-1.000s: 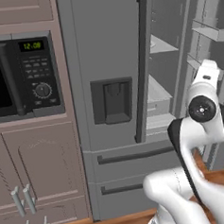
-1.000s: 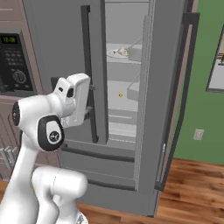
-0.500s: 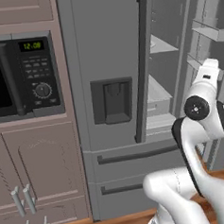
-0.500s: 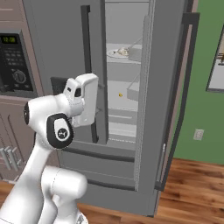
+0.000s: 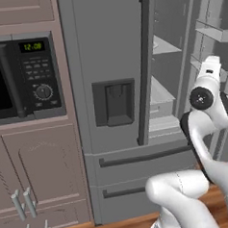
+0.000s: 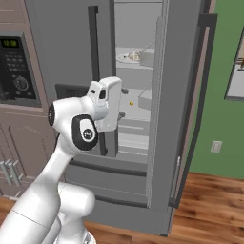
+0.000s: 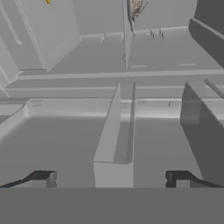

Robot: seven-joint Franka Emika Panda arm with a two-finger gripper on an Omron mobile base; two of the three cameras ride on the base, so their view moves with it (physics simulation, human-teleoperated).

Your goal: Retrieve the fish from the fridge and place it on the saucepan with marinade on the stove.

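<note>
Microwave (image 5: 24, 76): black-fronted, set in the cabinet wall at far left of the left base view, clock lit green; wooden cabinet doors (image 5: 38, 176) below it.

Fridge (image 5: 107, 63): tall, grey, just right of the microwave. Left door closed, with dark dispenser recess (image 5: 114, 104) and long vertical handle (image 5: 143, 70). Two drawers along the bottom. Right door (image 6: 178, 95) swung open, edge-on in the right base view; pale grey shelves exposed inside.

Plate (image 6: 128, 58): white, round, on an upper shelf of the open compartment.

Fish (image 6: 135, 56): small pale lump resting on the plate, well above and beyond the hand. Blurred at this size; no finer detail readable.

Yellow speck (image 6: 131, 103): tiny, on a lower shelf, beside a pale box-shaped bin (image 6: 145, 97).

Arm: white, rising from the base, elbow bent at mid-height, forearm reaching forward toward the gap between closed door and open compartment. Wrist level with the dispenser.

Gripper (image 7: 112, 178): fingers spread wide apart, nothing between them. In the hand view the two dark fingertips (image 7: 41, 178) sit low at either side, aimed at grey shelf ledges and a central divider (image 7: 114, 135).

Green wall and wood floor (image 6: 209, 200): right of the fridge.
</note>
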